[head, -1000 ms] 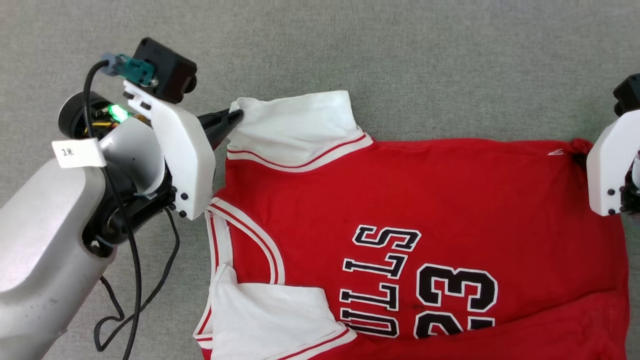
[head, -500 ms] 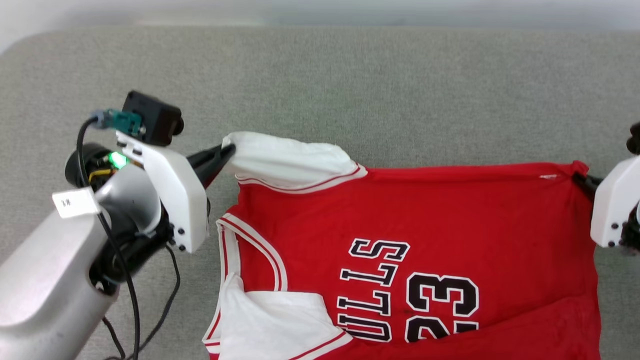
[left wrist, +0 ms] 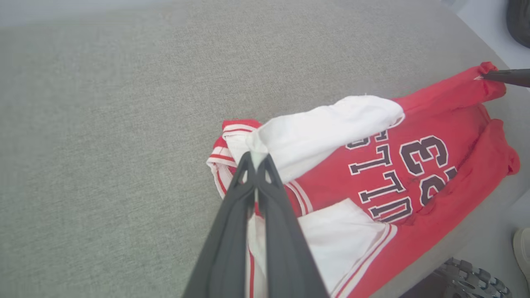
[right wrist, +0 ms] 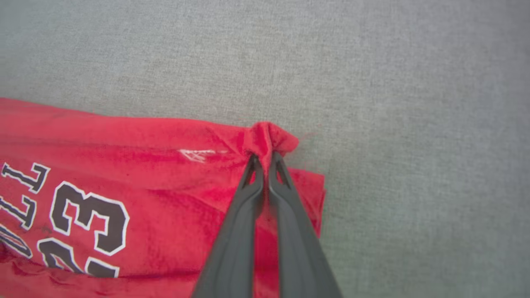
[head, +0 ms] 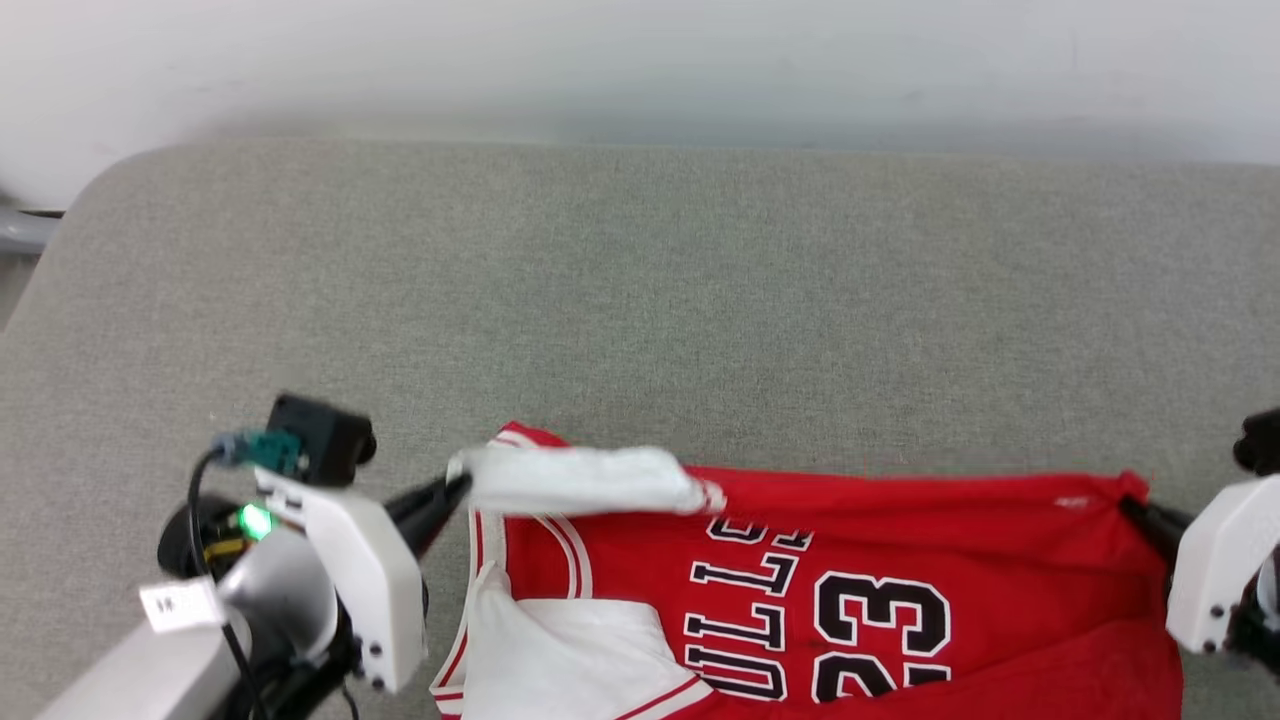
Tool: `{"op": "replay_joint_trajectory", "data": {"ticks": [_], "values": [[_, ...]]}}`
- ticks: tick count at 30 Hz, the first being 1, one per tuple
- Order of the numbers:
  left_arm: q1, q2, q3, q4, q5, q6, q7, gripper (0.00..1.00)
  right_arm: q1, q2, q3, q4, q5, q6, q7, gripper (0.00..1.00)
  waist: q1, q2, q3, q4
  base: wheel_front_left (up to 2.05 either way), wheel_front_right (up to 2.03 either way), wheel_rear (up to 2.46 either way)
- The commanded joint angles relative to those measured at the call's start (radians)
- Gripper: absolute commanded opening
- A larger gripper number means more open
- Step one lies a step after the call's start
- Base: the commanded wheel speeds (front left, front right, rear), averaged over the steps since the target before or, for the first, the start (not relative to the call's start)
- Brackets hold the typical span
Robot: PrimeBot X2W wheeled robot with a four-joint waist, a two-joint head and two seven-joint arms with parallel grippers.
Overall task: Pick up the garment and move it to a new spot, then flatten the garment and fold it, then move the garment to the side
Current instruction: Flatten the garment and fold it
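Note:
The garment (head: 900, 540), a red jersey with white sleeves and black lettering with 23, lies near the front of the grey surface with its far edge lifted. My left gripper (head: 462, 484) is shut on the tip of the white sleeve (left wrist: 327, 128), pinched at the fingertips (left wrist: 256, 159). My right gripper (head: 1130, 505) is shut on the red hem corner (right wrist: 269, 138) at the right; its dark fingers (right wrist: 265, 215) clamp the bunched cloth. In the left wrist view the right gripper's tip (left wrist: 503, 76) holds that corner. The second white sleeve (head: 570, 650) lies flat at the front.
The grey fabric-covered surface (head: 640, 320) stretches far beyond the jersey to a pale wall. Its rounded left corner (head: 90, 190) and right edge (left wrist: 476, 37) show. A dark wheeled base (left wrist: 468, 277) and a pale shoe (left wrist: 522, 248) sit on the floor below the front edge.
The head camera has tilted up, so more far surface shows. Both grippers keep their grips and have drawn the jersey's far edge up and toward the front, the white sleeve folding over the lettering.

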Motion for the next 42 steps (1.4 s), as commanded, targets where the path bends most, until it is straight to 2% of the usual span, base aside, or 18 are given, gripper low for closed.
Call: {"op": "replay_joint_trajectory", "data": {"ticks": [1, 13, 17, 22, 26, 27, 28, 36, 42], "values": [[0.054, 0.008, -0.004, -0.013, -0.01, 0.013, -0.014, 0.0, 0.042, -0.007, 0.011, -0.024, 0.028, -0.001, -0.004, 0.0, 0.0001, 0.0, -0.016, 0.0, 0.0, 0.0, 0.0], [0.224, 0.008, -0.063, 0.033, 0.01, 0.06, -0.062, 0.0, 0.209, -0.099, 0.08, -0.123, 0.118, -0.001, -0.002, 0.0, 0.0001, 0.0, -0.036, -0.006, 0.0, 0.0, 0.0], [0.239, 0.002, -0.076, 0.057, 0.004, 0.05, -0.064, 0.0, 0.234, -0.135, 0.114, -0.148, 0.144, -0.001, -0.009, 0.0, 0.0001, 0.0, -0.035, -0.008, 0.0, 0.0, 0.0], [0.245, 0.001, -0.1, 0.09, 0.024, 0.042, -0.059, 0.0, 0.252, -0.187, 0.168, -0.138, 0.12, -0.001, -0.044, 0.0, 0.0001, 0.0, -0.03, -0.008, 0.0, 0.0, 0.0], [0.237, -0.02, -0.118, 0.122, 0.03, 0.03, -0.069, 0.0, 0.238, -0.186, 0.197, -0.098, 0.122, -0.001, -0.087, 0.0, 0.0001, 0.0, -0.022, -0.008, 0.0, 0.0, 0.0], [0.234, -0.027, -0.12, 0.132, 0.034, 0.026, -0.076, 0.16, 0.228, -0.18, 0.199, -0.088, 0.122, -0.001, -0.105, 0.52, 0.0001, 0.0, -0.02, -0.009, 0.0, 0.0, 0.0], [0.23, -0.032, -0.125, 0.144, 0.044, 0.023, -0.084, 1.0, 0.222, -0.174, 0.202, -0.07, 0.128, -0.001, -0.114, 1.0, 0.0001, 0.0, -0.018, -0.009, 0.0, 0.0, 0.0], [0.224, -0.064, -0.136, 0.206, 0.06, 0.004, -0.133, 1.0, 0.196, -0.176, 0.256, -0.018, 0.188, -0.001, -0.172, 1.0, 0.0001, 0.0, -0.033, -0.012, 0.0, 0.0, 0.0], [0.227, -0.077, -0.106, 0.2, 0.063, 0.019, -0.204, 1.0, 0.207, -0.199, 0.246, -0.041, 0.222, -0.001, -0.151, 1.0, 0.0001, 0.0, -0.066, -0.018, 0.0, 0.0, 0.0]]}}
